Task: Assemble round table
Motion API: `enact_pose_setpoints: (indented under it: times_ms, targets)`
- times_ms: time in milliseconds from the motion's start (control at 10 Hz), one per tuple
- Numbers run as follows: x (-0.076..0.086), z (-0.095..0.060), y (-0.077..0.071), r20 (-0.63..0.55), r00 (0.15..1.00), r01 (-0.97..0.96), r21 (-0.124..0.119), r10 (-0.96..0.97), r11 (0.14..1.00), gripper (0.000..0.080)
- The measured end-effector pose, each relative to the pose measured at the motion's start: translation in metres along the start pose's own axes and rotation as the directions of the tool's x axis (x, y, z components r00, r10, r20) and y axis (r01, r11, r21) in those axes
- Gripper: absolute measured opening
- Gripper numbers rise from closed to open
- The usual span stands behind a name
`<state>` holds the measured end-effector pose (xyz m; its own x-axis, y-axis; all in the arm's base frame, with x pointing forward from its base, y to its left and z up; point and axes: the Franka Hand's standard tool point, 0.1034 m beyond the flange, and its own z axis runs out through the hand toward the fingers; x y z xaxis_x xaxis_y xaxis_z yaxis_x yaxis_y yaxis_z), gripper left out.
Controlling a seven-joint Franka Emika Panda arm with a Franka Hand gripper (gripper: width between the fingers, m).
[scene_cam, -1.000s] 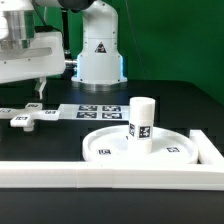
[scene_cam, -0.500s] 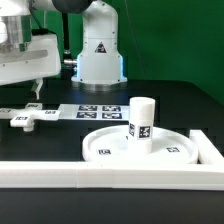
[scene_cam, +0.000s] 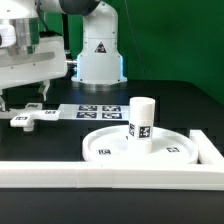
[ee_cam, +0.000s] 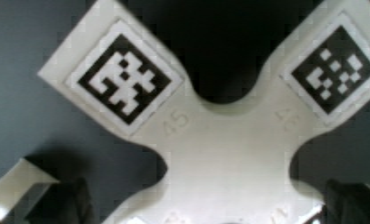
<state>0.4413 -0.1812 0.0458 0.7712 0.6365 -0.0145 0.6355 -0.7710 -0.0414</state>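
Observation:
The small white cross-shaped piece (scene_cam: 27, 118) lies flat on the black table at the exterior view's left. It fills the wrist view (ee_cam: 200, 130), showing two tagged arms. My gripper (scene_cam: 22, 100) hangs just above it, open, with one finger (ee_cam: 31, 190) on each side of the piece and nothing held. The large rimmed round disc (scene_cam: 110, 148) lies in the front corner of the border bars. The short thick cylinder post (scene_cam: 141, 122) stands upright on the disc.
The marker board (scene_cam: 92, 110) lies flat behind the disc. A long white border bar (scene_cam: 100, 174) runs along the front and another (scene_cam: 211, 147) along the exterior view's right. The robot base (scene_cam: 97, 55) stands at the back.
My gripper has come down toward the cross-shaped piece. The disc, post and cross-shaped piece have not moved.

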Motion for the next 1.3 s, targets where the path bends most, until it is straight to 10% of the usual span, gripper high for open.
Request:
enact_pose_setpoints:
  times_ms: [1300]
  targets:
    - [0.0, 0.014, -0.008, 0.017, 1.0, -0.006, 0.018, 0.005, 1.0, 0.0648]
